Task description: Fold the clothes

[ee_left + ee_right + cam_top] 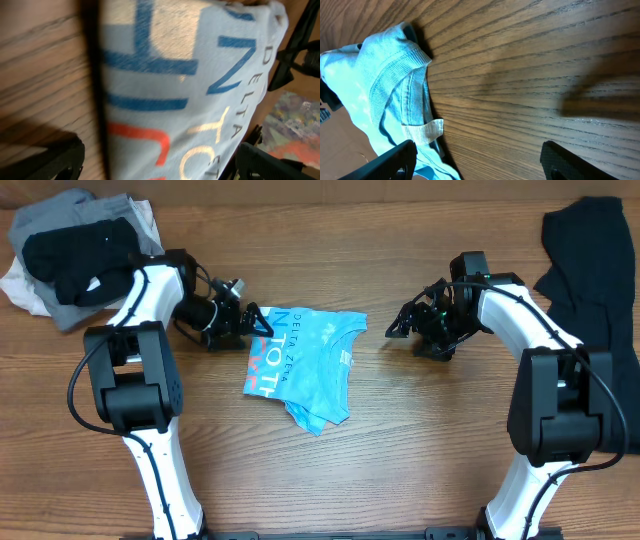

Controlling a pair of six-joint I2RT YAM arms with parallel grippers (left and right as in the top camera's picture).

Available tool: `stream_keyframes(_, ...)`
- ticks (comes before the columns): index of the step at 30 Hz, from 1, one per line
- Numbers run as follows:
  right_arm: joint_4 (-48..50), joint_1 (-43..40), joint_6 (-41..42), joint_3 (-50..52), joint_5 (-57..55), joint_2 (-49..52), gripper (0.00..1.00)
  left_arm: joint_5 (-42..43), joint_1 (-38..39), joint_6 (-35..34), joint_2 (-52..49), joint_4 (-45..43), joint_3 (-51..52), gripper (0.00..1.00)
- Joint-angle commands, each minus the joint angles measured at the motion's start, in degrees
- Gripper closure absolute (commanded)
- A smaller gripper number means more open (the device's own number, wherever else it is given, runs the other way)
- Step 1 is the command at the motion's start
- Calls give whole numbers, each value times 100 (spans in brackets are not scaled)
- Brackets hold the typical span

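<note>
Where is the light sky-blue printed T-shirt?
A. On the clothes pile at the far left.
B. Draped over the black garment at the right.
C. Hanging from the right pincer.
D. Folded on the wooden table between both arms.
D: the light sky-blue printed T-shirt lies folded on the wooden table, with the open right pincer clear of it.

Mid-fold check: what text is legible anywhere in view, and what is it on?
"DELTA ZETA": small dark print on the sky-blue T-shirt.
"N TO TH": large letters on the same shirt, cut by the fold.
Red lettering beside them: cut off, unreadable.
Black garment: no text visible.
</note>
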State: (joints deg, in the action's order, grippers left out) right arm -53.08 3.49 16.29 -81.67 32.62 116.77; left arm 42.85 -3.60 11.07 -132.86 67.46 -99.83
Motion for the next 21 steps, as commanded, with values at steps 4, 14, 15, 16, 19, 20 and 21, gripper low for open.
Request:
stream_keyframes(4, 28, 35, 0, -129, 7, -212, 17, -260, 533, -302, -210, -581, 636, 2)
stream_keyframes(14, -33, 35, -2, -127, 7, -212, 17, -280, 872, -555, -212, -1259, 866, 57)
stream_keyframes(15, -33, 35, -2, -127, 7, -212, 17, -282, 883, -555, -212, -1314, 866, 65)
stream_keyframes(16, -33, 35, -2, -127, 7, -212, 17, -286, 887, -555, -212, -1360, 866, 79)
stream_keyframes(19, -35, 39, 0, -127, 7, -212, 17, -286, 881, -555, -212, -1550, 863, 96)
stream_keyframes(20, -35, 39, -2, -127, 4, -212, 17, -313, 876, -553, -212, -1631, 846, 96)
stream_keyframes(21, -37, 39, -2, -127, 4, -212, 17, -380, 874, -553, -212, -1705, 817, 96)
